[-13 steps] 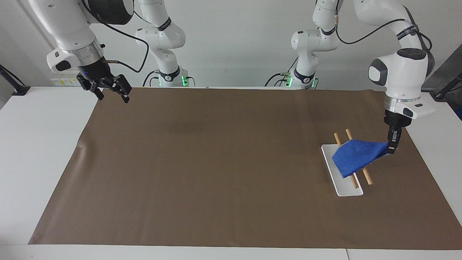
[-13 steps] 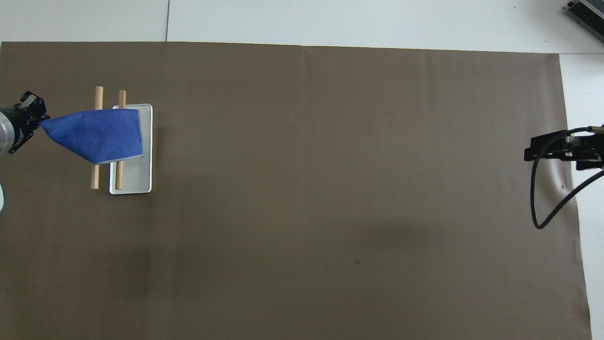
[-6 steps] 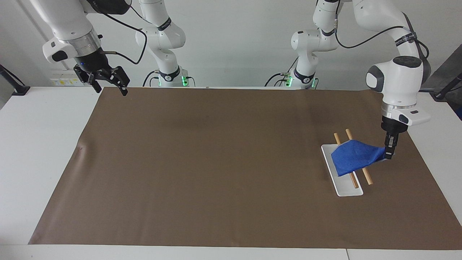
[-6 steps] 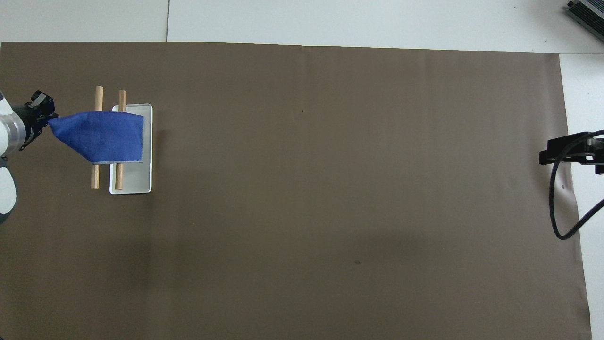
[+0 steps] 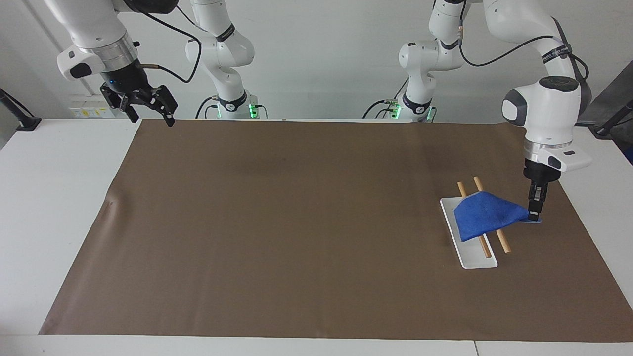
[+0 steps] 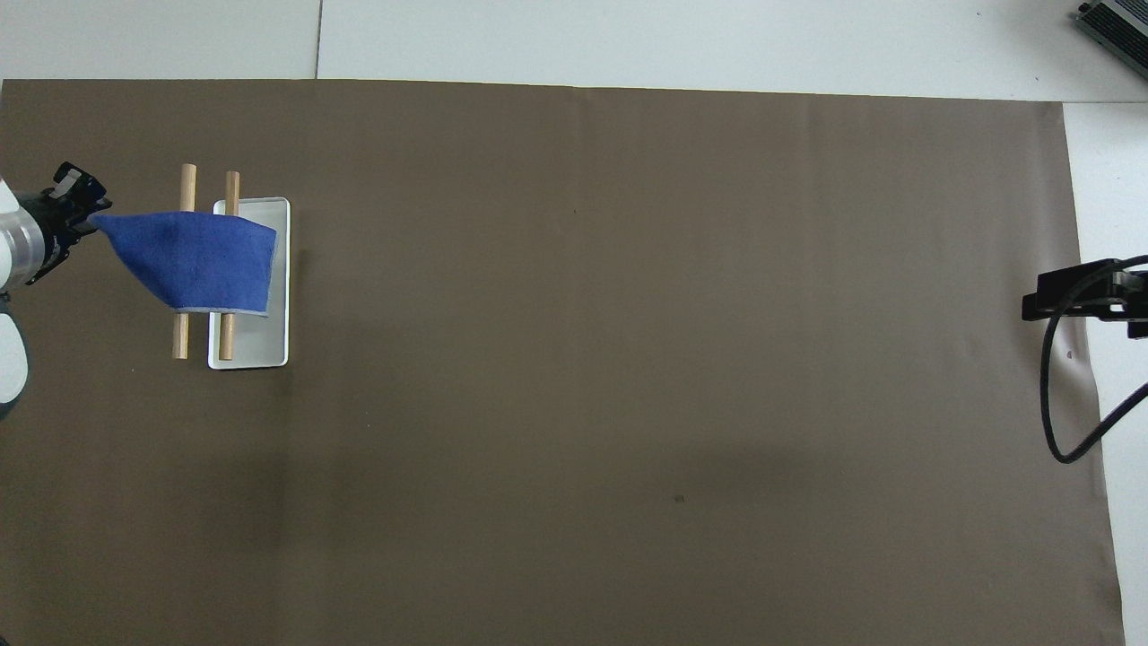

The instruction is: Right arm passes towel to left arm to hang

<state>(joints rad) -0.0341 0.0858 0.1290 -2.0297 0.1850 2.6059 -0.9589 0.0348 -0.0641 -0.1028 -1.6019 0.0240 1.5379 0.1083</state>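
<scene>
The blue towel (image 5: 484, 215) lies draped over the two wooden rods (image 5: 503, 244) of a small rack with a white base (image 5: 477, 261), toward the left arm's end of the table. My left gripper (image 5: 534, 213) points down, opening on the towel's corner, low over the mat beside the rack. In the overhead view the towel (image 6: 197, 260) spans both rods (image 6: 181, 341) from the left gripper (image 6: 85, 215) to the base (image 6: 256, 350). My right gripper (image 5: 151, 117) is open and empty, raised over the mat's corner at its own end; it also shows in the overhead view (image 6: 1031, 301).
A brown mat (image 5: 296, 222) covers most of the white table (image 5: 54, 198). The right arm's black cable (image 6: 1063, 431) loops over the mat's edge. A dark box (image 6: 1117, 27) sits at the table's corner farthest from the robots.
The left gripper has begun to open on the towel's corner. The right gripper has risen and drawn back toward its own end.
</scene>
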